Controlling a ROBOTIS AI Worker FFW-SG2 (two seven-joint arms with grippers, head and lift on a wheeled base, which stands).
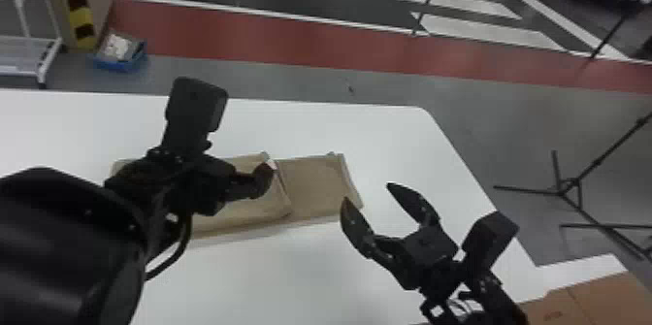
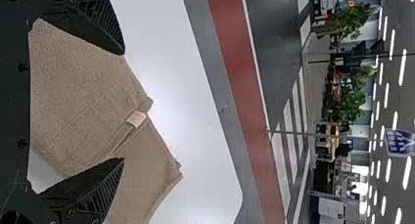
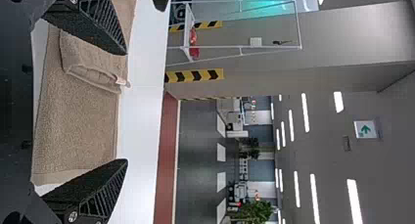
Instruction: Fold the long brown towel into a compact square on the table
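The brown towel point(image 1: 317, 186) lies across the white table, its left part folded over in a thicker layer that ends in an edge with a small pale tag. Over that folded part is my left gripper point(image 1: 264, 181). My right gripper point(image 1: 367, 193) stands open just right of the towel's right end, nothing between its fingers. In the left wrist view my left gripper point(image 2: 122, 106) is open above the towel point(image 2: 78, 97), the tag point(image 2: 136, 119) beyond it. In the right wrist view my right gripper point(image 3: 126, 106) is open, with the towel point(image 3: 78, 121) beyond its fingers.
The white table point(image 1: 310, 280) has its far edge behind the towel and its right edge beyond my right gripper. A cardboard box point(image 1: 596, 302) is at the lower right. Black stand legs point(image 1: 567, 186) are on the floor to the right.
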